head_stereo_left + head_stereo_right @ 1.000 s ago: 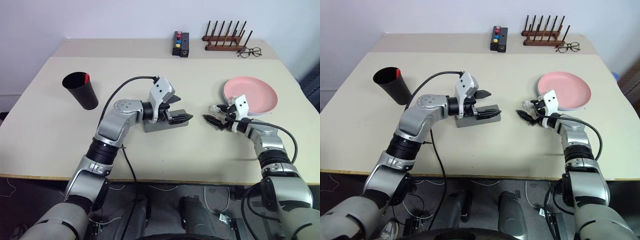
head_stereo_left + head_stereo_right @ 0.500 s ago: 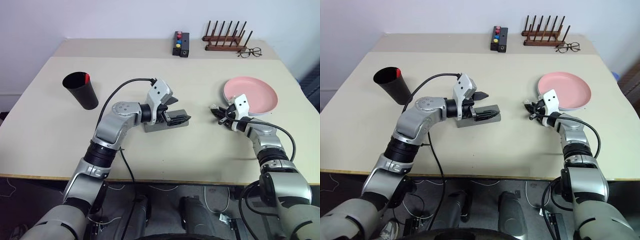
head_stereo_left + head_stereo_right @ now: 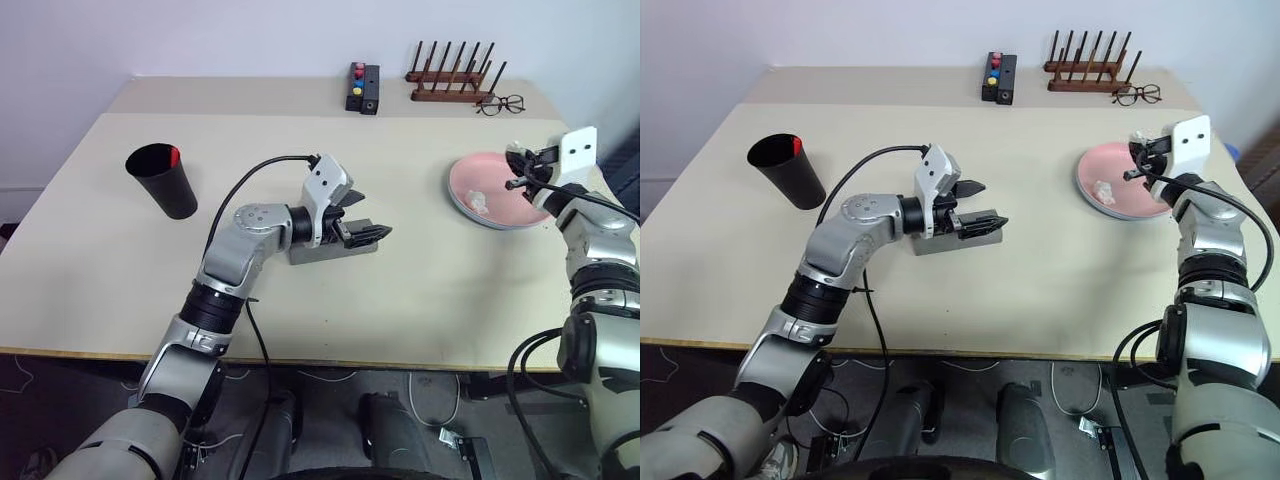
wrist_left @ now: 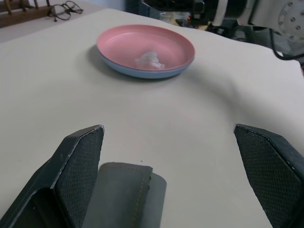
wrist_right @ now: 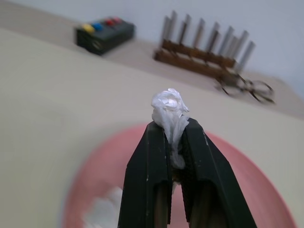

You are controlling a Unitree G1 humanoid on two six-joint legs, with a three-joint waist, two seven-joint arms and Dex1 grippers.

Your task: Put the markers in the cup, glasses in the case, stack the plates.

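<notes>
Pinching a crumpled white scrap [image 5: 170,110], right tool [image 5: 173,130] hides its lower end.

Two head cameras look forward and down over the whole surface [image 3: 420,300], side by side, sharing nearly the same scene. The left wrist camera sits low, facing across the surface toward the stacked plates [image 4: 145,49], close behind its tool's fingers [image 4: 78,164]. The right wrist camera looks level over the plates toward the wooden rack [image 5: 204,50].
</notes>
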